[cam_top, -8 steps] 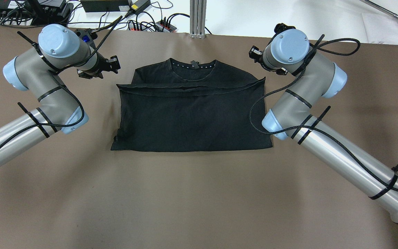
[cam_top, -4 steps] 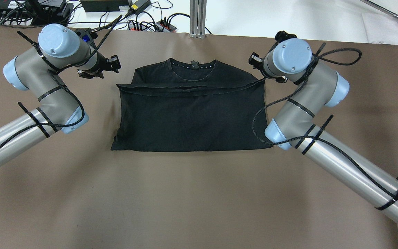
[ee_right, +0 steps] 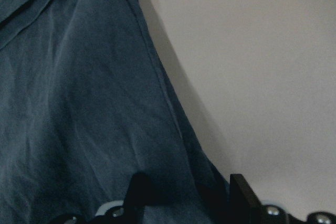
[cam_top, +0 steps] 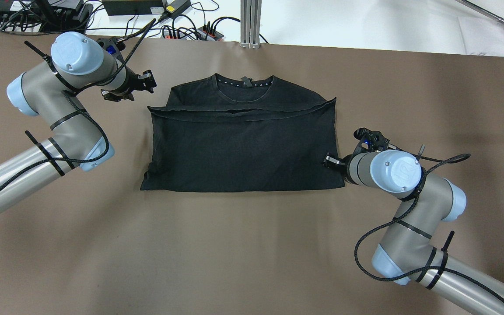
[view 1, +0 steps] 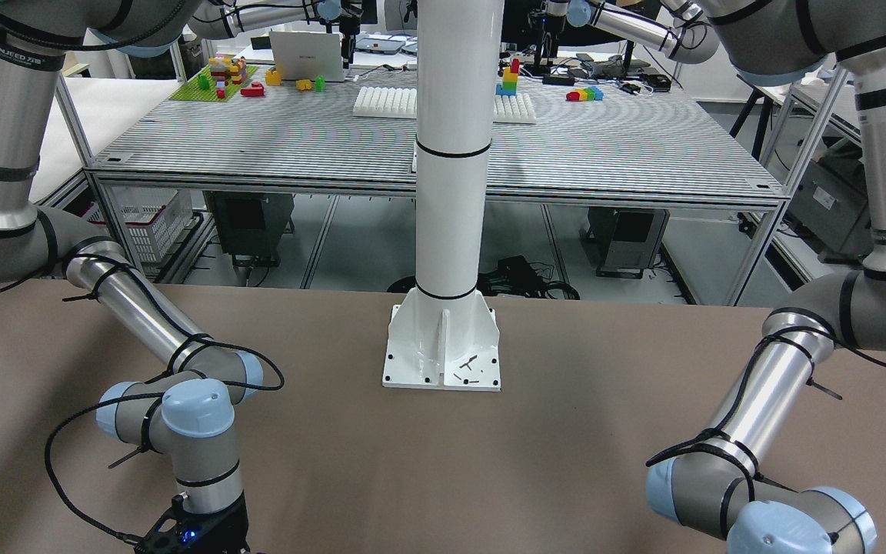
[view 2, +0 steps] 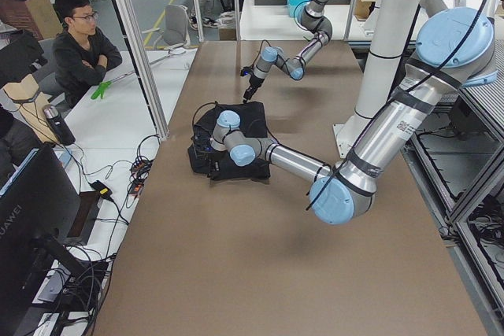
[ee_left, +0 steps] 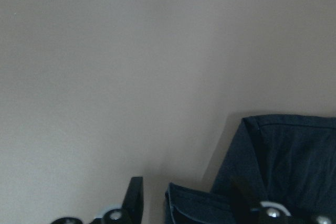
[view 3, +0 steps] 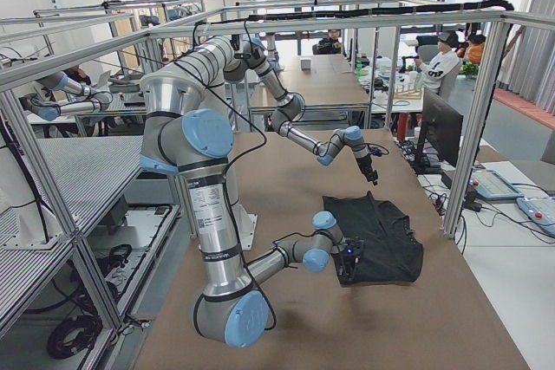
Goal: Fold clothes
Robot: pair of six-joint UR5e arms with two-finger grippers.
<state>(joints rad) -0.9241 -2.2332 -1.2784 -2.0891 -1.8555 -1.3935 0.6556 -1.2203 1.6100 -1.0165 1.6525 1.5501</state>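
Observation:
The black T-shirt [cam_top: 243,144] lies flat in the middle of the brown table, its lower part folded up over the chest and its collar with white dots at the far edge. It also shows in the side views [view 2: 246,120] [view 3: 390,231]. My left gripper [cam_top: 147,83] is open just off the shirt's far left corner; the left wrist view shows that corner [ee_left: 273,166] between its fingers [ee_left: 135,203]. My right gripper [cam_top: 328,161] is open at the shirt's right edge, near the front corner. In the right wrist view its fingers [ee_right: 239,192] straddle the cloth's edge [ee_right: 105,103].
Power strips and cables [cam_top: 190,30] and an aluminium post [cam_top: 250,22] line the table's far edge. The white post's base [view 1: 441,350] stands at the robot's side. A seated operator [view 2: 79,45] is off the far edge. Bare brown table [cam_top: 234,253] lies in front of the shirt.
My right arm has swung from the shirt's far right corner towards the robot, down the right edge to near its front corner. My left gripper has shifted only slightly towards the shirt.

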